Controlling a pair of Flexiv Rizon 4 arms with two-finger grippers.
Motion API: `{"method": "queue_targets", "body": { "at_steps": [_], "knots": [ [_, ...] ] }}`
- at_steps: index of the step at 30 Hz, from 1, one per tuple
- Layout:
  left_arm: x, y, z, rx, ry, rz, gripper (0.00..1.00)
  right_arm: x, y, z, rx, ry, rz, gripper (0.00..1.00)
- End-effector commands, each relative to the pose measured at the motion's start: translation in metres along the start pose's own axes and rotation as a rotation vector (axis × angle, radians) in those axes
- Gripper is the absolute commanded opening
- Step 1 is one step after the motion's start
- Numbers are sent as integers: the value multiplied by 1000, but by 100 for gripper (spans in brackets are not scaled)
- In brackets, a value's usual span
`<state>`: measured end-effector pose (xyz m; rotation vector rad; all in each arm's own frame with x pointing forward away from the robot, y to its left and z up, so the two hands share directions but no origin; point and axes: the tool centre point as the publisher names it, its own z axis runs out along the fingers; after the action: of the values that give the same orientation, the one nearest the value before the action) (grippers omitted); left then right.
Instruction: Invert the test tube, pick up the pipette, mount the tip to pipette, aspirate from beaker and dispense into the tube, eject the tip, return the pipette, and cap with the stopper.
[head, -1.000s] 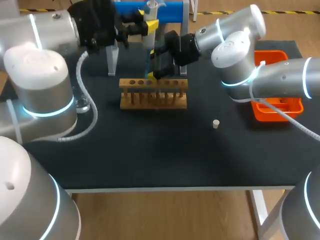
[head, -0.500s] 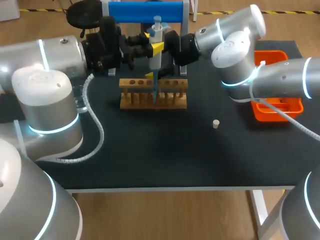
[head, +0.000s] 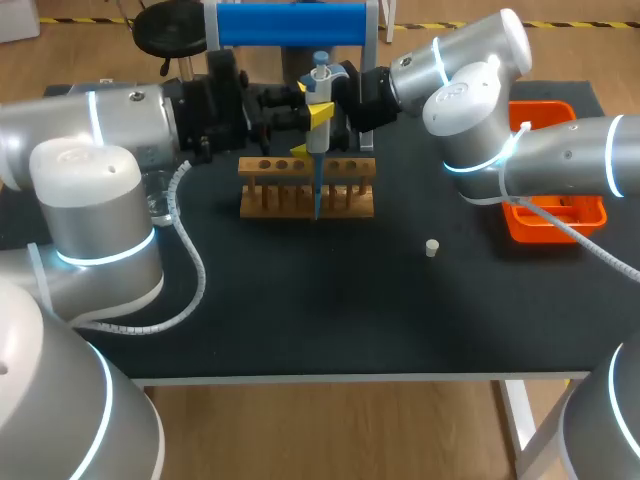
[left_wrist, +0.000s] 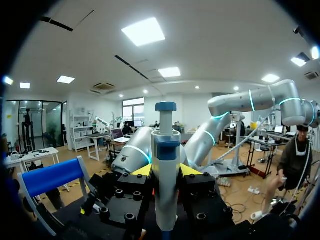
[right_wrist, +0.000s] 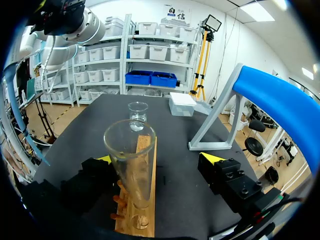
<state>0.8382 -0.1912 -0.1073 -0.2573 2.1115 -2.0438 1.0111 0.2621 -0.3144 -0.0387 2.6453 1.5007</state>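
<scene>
Two arms meet over the far middle of the table (head: 300, 310), the left entering from the left side, the right from the right. Left tool (left_wrist: 166, 172): closed on the pipette (head: 319, 95), one yellow-tipped finger on each side of its grey body, held upright with the blue plunger cap uppermost. Blue tip (head: 317, 185) is mounted on the pipette and hangs straight down across the front of the wooden rack (head: 270, 200) as seen from the head view; whether its end sits over or inside any rack hole cannot be told. Right tool (right_wrist: 157, 160): wide, its fingers well apart on either side of the test tube (right_wrist: 131, 165) and not gripping it. Test tube stands upright in the rack, open mouth up, closer to one finger than the other; contact with that finger cannot be confirmed. Beaker (right_wrist: 137, 111) stands on the table beyond the far end of the rack, ahead of the right tool. White box (right_wrist: 182, 104) lies further off, near the table's edge. Stopper (head: 431, 247) rests alone on the table surface, well apart from the rack, toward the right side. Orange tray (head: 525, 230) sits at the right edge, partly under the right arm. Blue-topped stand (head: 290, 24) rises behind the rack
</scene>
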Motion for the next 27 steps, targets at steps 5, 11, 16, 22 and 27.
{"method": "queue_targets", "body": {
  "at_steps": [5,11,16,22,27],
  "knots": [
    [-5,-2,3,-10,29,6,0,-2,0,-1,2,6,0,100],
    [-4,-3,4,-11,33,8,0,-2,0,-1,2,6,0,100],
    [-3,-3,4,-10,32,8,0,-2,0,-1,2,6,0,100],
    [-3,-3,4,-10,32,8,0,-2,0,-1,2,6,0,100],
    [-3,-3,4,-10,32,8,0,-2,0,-1,2,6,0,100]
  ]
}}
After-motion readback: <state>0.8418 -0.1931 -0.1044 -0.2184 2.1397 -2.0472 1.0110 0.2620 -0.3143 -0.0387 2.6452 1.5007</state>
